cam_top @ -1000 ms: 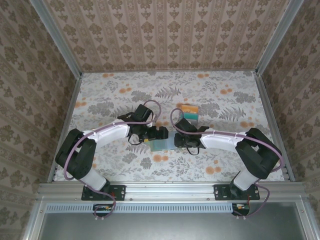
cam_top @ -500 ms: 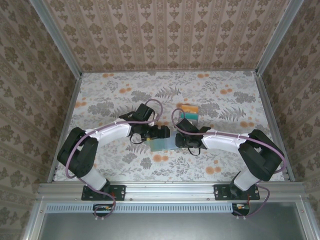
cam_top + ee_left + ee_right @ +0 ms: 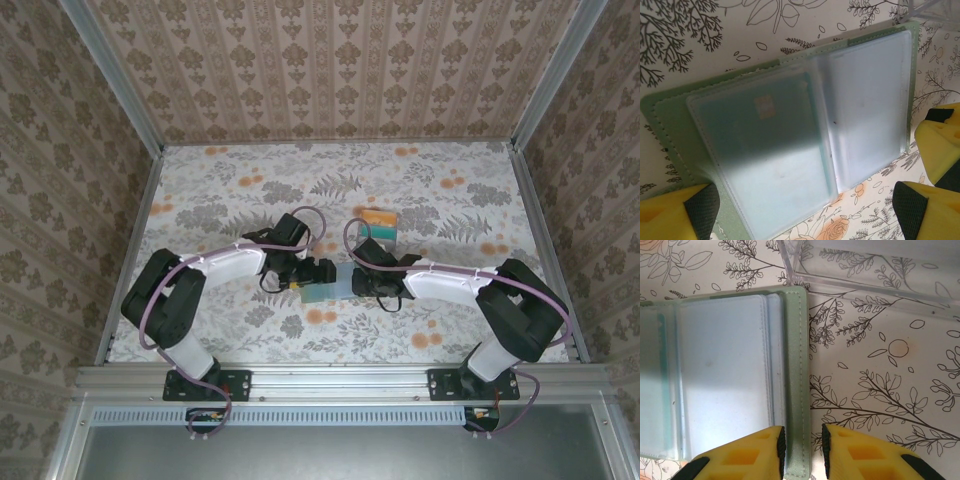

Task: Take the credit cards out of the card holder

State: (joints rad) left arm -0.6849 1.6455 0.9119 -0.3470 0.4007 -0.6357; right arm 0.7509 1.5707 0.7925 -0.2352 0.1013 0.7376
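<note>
1. The card holder (image 3: pixel 328 287) lies open on the surface (image 3: pixel 450 200), between both hands.
2. The left hand (image 3: pixel 805 197) is spread wide, straddling the holder's left leaf, where a credit card (image 3: pixel 770 135) sits sleeved.
3. The right hand (image 3: pixel 800 450) is narrow, straddling the holder's right border.
4. The orange and teal cards (image 3: pixel 380 222) lie just beyond the holder.

1. The whole table (image 3: pixel 200 200) is taken from high above its near edge by the top camera.
2. The holder (image 3: pixel 790 140) is looked down on from very close by the left wrist camera.
3. Its right half, shared with that view, is seen equally close by the right wrist camera.
</note>
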